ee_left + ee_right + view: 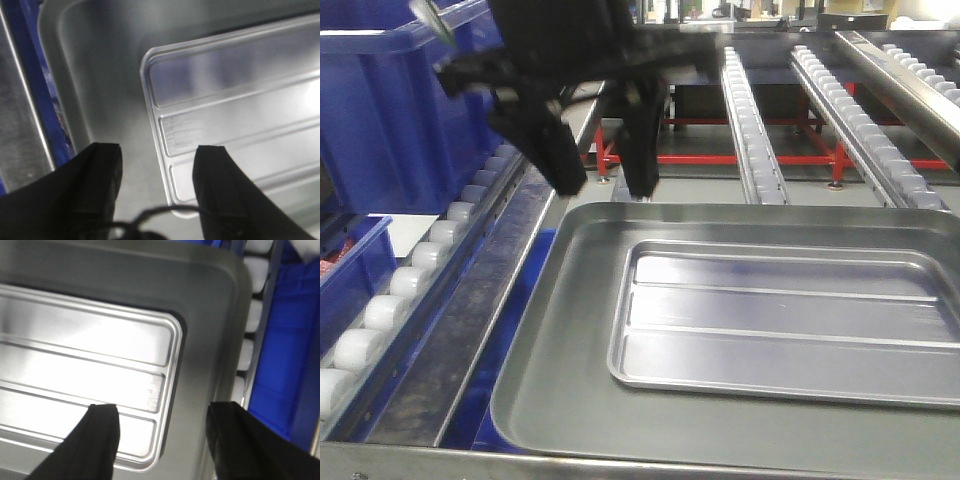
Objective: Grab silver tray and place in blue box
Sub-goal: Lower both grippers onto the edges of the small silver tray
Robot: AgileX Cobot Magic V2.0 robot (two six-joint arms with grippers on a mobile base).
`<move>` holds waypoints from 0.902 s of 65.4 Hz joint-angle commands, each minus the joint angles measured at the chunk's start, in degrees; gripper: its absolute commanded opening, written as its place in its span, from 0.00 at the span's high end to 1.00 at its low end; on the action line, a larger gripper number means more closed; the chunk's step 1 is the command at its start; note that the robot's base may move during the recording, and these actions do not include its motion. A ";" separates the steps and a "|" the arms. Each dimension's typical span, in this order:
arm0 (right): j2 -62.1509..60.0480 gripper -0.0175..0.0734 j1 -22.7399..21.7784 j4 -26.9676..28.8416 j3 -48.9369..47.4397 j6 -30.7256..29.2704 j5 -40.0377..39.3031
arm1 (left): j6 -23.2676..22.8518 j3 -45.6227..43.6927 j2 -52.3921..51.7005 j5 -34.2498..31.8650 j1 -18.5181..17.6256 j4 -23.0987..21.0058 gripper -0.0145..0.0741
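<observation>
Silver tray (790, 320) was bright polished metal, glossy and reflective, with a smooth floor between its ridges; the larger tray (570, 330) under it was duller grey metal with a smooth satin finish. Blue box (390, 130) at far left looked like moulded plastic with a slight sheen, and the conveyor rollers (380, 312) like white semi-gloss plastic. Left gripper (157, 167) appeared matt black.

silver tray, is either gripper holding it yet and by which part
Nothing is held: left gripper and right gripper are both open, each poised over one end rim of the silver tray.
</observation>
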 commanded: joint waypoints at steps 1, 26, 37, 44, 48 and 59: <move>0.69 0.27 0.05 0.34 -2.14 0.31 -3.05 | -3.28 -2.19 -1.15 -1.34 -0.21 0.63 0.55; 6.61 0.27 0.05 0.31 -2.14 0.42 -5.18 | -6.05 -2.23 4.87 -2.58 -0.21 0.85 0.55; 9.22 0.27 0.05 0.31 -2.14 0.42 -6.06 | -7.05 -2.23 6.47 -4.22 -0.21 0.85 0.55; 11.04 0.27 0.05 0.31 -2.14 0.42 -6.37 | -7.20 -2.23 7.12 -5.15 -0.21 0.85 0.55; 12.36 0.27 0.05 0.31 -2.14 0.42 -6.81 | -7.20 -2.23 7.37 -5.35 -0.21 0.85 0.55; 15.04 0.27 0.05 0.31 -2.14 0.42 -8.12 | -7.20 -2.23 7.49 -6.36 -0.21 1.11 0.55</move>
